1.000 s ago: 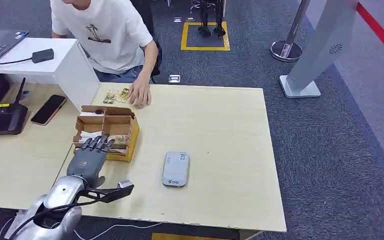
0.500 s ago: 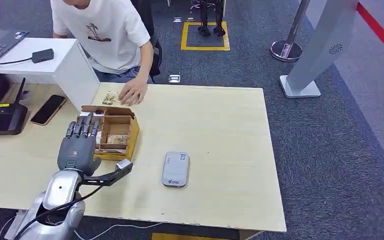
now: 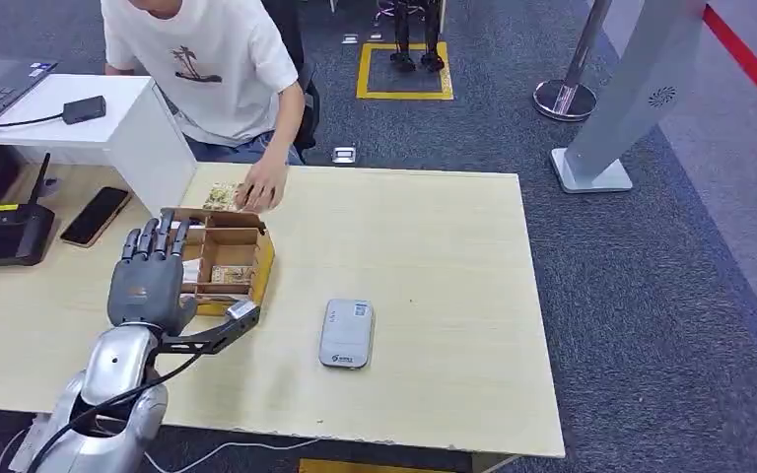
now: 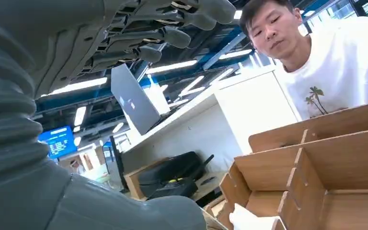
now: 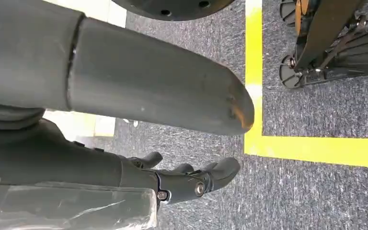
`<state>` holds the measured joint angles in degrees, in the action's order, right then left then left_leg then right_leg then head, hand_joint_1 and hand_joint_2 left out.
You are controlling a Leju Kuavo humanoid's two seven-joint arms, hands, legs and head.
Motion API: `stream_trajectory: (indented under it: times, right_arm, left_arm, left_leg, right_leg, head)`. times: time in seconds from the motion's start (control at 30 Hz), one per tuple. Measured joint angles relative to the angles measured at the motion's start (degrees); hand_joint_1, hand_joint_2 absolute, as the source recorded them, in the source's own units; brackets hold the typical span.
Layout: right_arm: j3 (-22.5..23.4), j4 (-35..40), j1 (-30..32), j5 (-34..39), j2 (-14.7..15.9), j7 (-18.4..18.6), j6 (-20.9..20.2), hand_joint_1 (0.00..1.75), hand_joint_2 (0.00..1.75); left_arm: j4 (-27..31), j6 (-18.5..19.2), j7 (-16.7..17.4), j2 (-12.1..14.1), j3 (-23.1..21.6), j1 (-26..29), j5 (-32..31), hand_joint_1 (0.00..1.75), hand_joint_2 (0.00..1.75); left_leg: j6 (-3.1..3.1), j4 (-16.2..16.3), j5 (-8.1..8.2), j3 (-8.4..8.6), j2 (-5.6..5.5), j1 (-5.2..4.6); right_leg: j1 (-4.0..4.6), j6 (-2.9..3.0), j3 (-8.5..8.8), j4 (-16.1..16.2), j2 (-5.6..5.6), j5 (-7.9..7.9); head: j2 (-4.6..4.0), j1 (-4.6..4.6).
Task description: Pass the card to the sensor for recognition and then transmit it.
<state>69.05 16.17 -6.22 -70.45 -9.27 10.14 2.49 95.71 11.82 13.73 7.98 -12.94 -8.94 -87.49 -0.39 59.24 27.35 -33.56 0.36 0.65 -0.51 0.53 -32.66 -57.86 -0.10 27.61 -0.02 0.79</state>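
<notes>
Head view, one sensor (image 3: pixel 346 334), one box (image 3: pixel 219 260), one robot hand (image 3: pixel 148 281)

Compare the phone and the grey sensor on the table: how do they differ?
The phone is black and slim, lying at an angle near the table's left end; the sensor is light grey, thicker, with rounded corners, lying near the front middle. The phone lies beside a black router; the sensor lies alone. Both lie flat.
</notes>
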Motion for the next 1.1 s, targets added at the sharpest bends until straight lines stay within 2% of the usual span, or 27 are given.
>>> stream_trajectory:
  times: [0.23,0.6,1.1]
  right_arm:
    - [0.0,-0.02,0.0,-0.2,0.0,-0.02,-0.04,0.0,0.0]
    - [-0.09,-0.02,-0.06,-1.01,0.02,-0.02,-0.35,0.0,0.0]
    - [-0.11,-0.02,-0.04,-1.05,0.11,0.0,-0.83,0.0,0.0]
  left_arm:
    - [-0.7,1.51,-1.77,-1.27,0.39,0.02,0.0,0.0,1.75]
    - [-7.21,2.49,-6.6,-4.2,2.73,-1.77,0.0,0.0,1.75]
    - [-11.04,3.96,-7.91,-5.27,6.32,-5.2,0.0,0.0,1.75]
  left_leg:
    - [0.0,0.0,0.0,0.0,0.0,0.0]
    - [0.0,0.0,0.0,0.0,0.0,0.0]
    - [0.0,0.0,0.0,0.0,0.0,0.0]
  right_leg:
    - [0.0,0.0,0.0,0.0,0.0,0.0]
    - [0.0,0.0,0.0,0.0,0.0,0.0]
    - [0.0,0.0,0.0,0.0,0.0,0.0]
  head:
    - [0.0,0.0]
    - [0.0,0.0]
    - [0.0,0.0]
